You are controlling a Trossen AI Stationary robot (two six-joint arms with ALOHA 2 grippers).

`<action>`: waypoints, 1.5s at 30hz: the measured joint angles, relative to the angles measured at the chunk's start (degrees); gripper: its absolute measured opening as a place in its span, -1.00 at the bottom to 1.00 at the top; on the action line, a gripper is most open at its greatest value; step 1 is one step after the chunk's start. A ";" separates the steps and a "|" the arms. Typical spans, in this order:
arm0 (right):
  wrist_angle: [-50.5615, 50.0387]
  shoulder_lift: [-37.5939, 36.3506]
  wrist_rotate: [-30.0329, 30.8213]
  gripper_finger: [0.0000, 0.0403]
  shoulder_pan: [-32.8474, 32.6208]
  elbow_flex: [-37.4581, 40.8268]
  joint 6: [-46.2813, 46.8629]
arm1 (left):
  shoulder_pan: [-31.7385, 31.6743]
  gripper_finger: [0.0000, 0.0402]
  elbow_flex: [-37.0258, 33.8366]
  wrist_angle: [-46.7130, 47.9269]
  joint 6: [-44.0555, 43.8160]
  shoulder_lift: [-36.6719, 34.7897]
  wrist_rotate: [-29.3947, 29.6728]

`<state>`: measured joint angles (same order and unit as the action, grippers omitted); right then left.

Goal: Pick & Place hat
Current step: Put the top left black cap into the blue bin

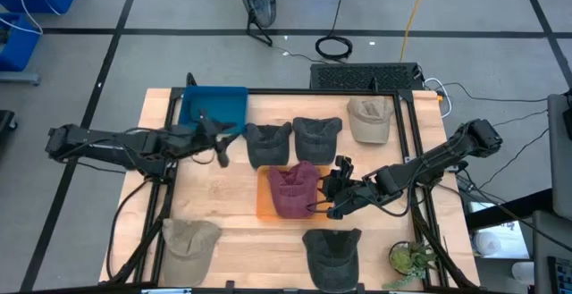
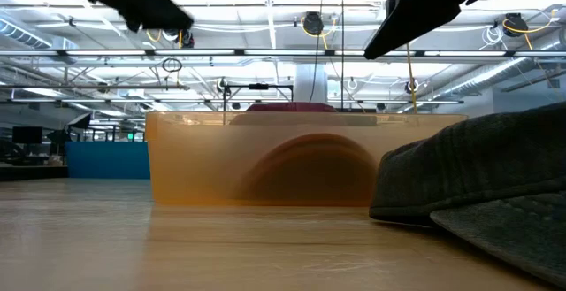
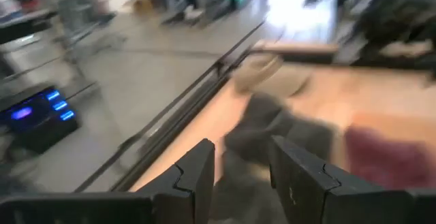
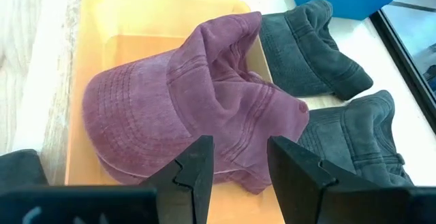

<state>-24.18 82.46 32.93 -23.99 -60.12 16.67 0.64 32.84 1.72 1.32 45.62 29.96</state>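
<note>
The maroon cap [image 1: 293, 189] lies crumpled in the orange tray [image 1: 264, 206] at the middle of the wooden tabletop [image 1: 232, 236], its crown spilling over the tray's far edge. The right gripper [image 1: 337, 189] sits just right of the tray, its fingers apart with nothing between them; in the right wrist view the cap [image 4: 197, 108] lies just beyond the empty gap. The left gripper [image 1: 221, 142] hangs in the centre-left of the overhead frame, beside the blue bin [image 1: 213, 106] and just left of a dark grey cap [image 1: 268, 142]; its fingers are apart and hold nothing.

A second dark grey cap [image 1: 316, 136] lies right of the first, and a tan cap [image 1: 370, 118] lies at the upper right. Along the bottom edge of the frame are a khaki cap [image 1: 190, 242] at left, another dark cap [image 1: 332, 255] at centre, and a small potted plant [image 1: 409, 258] at lower right.
</note>
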 joint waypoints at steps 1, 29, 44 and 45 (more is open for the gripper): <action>0.00 0.00 0.00 -0.39 0.00 0.00 0.00 | -0.79 -0.29 0.00 -0.08 -0.02 1.04 -0.05; 19.51 0.02 -9.31 -0.39 -0.89 8.96 -0.60 | -23.56 -0.29 0.02 -6.17 4.74 23.55 -44.99; 19.46 0.02 -9.16 -0.39 -2.38 9.08 2.38 | -26.76 -0.59 0.04 -9.44 12.09 33.06 -44.96; 19.74 0.02 -9.15 -0.39 -2.38 9.33 2.39 | -26.67 -0.60 0.04 -9.34 12.42 33.44 -44.96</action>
<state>-4.44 82.48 23.78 -26.37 -50.79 19.06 -26.03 32.88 -7.62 13.74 79.06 -15.00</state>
